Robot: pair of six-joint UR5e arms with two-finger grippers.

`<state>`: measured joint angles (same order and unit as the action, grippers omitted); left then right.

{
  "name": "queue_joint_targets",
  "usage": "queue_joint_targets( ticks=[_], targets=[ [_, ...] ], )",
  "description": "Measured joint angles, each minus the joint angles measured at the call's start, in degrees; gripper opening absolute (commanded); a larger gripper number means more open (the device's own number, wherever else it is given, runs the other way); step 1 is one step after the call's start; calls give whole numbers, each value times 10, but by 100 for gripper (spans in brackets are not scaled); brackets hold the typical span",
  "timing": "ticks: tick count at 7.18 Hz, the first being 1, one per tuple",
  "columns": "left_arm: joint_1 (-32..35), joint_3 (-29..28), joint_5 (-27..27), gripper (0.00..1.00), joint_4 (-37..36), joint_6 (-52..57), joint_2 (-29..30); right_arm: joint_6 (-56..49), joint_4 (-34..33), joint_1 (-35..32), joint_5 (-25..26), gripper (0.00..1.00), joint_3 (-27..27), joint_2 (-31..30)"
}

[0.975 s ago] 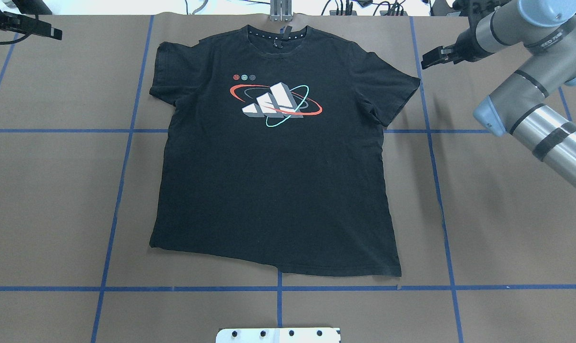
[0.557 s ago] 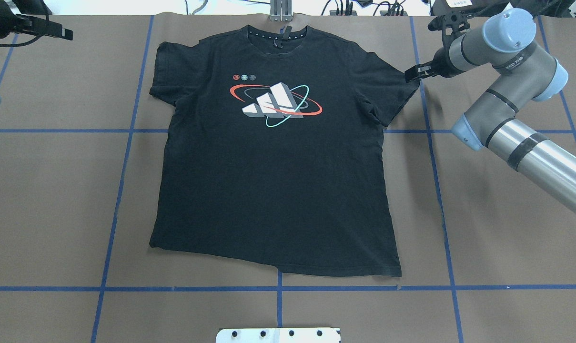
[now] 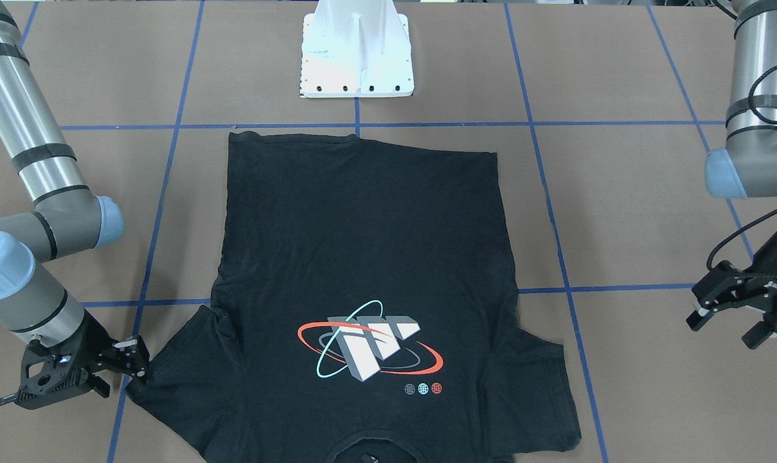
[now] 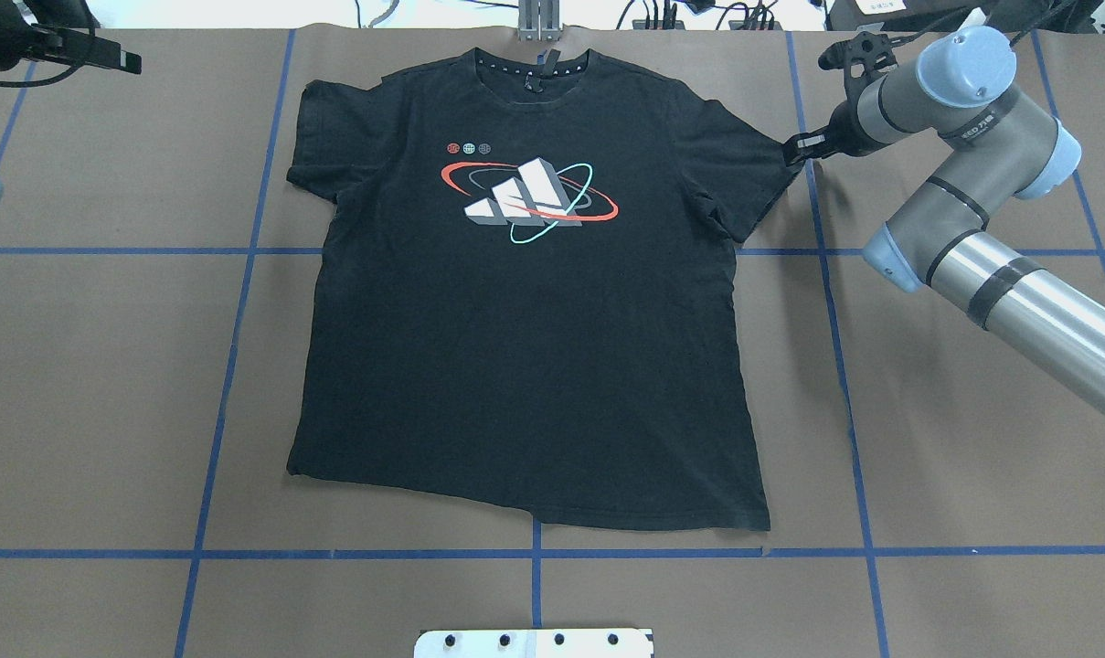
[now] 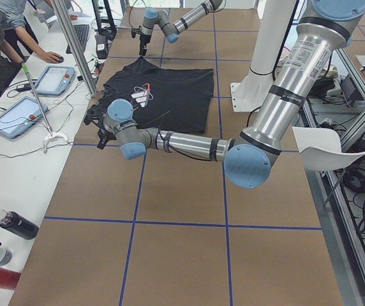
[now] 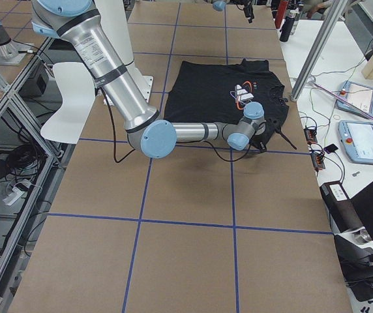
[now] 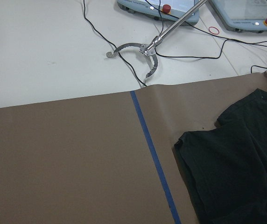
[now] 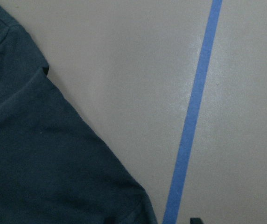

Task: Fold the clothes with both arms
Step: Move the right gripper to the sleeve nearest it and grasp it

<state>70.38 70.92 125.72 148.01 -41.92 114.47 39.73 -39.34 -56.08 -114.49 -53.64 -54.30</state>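
Lying flat, matte black T-shirt (image 4: 534,366); jaws wide on left gripper (image 3: 723,329) and right gripper (image 3: 116,373).

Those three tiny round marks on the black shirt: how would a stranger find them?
Start at the black short-sleeved T-shirt spread flat on the brown table. On its chest is a white-grey block logo ringed in red and cyan. The three marks sit in a row between that logo and the collar, off-centre: red, cyan, grey, far smaller.

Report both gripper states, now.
Left gripper: open, holding nothing.
Right gripper: open, at the T-shirt sleeve edge, nothing gripped.
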Motion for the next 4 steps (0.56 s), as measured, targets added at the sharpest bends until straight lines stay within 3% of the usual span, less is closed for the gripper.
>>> queue_joint_targets(
  ticks=[2, 3, 4],
  targets=[
    [0, 0, 0, 100, 0, 0, 0, 0, 0, 0, 2, 46, 16, 13],
    [0, 0, 0, 100, 0, 0, 0, 0, 0, 0, 2, 46, 19, 14],
    [0, 0, 0, 100, 0, 0, 0, 0, 0, 0, 2, 39, 20, 15]
  ],
)
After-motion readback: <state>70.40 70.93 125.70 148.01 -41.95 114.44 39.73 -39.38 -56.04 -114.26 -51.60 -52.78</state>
